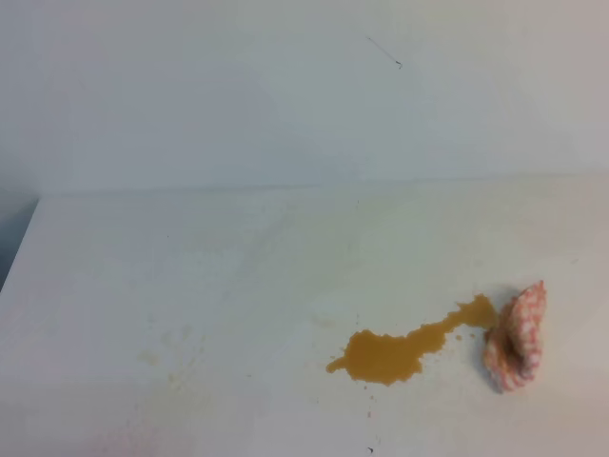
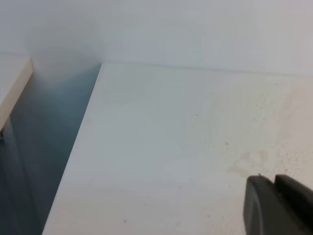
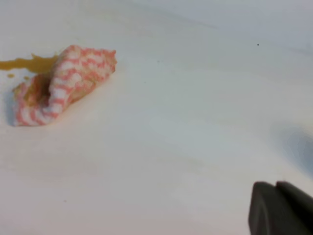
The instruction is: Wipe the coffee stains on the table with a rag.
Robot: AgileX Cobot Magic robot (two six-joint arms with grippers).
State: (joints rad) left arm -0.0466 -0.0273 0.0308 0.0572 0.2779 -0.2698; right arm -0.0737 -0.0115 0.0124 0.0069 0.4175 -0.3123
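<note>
The coffee stains (image 1: 385,354) form an orange-brown puddle on the white table (image 1: 190,276), with a thin tail running right to the rag (image 1: 517,338). The rag is a bunched pink-and-white checked cloth that touches the tail's end. In the right wrist view the rag (image 3: 63,83) lies at the upper left, its left side stained orange, with the stain (image 3: 27,62) behind it. My right gripper (image 3: 275,188) is far from the rag, its jaws together. My left gripper (image 2: 274,181) is over bare table, its jaws together. Neither gripper shows in the exterior view.
Faint yellowish specks (image 1: 171,352) mark the table's left half and also show in the left wrist view (image 2: 249,161). The table's left edge (image 2: 78,147) drops to a dark gap, with another white surface (image 2: 12,83) beyond. A plain wall (image 1: 285,95) stands behind.
</note>
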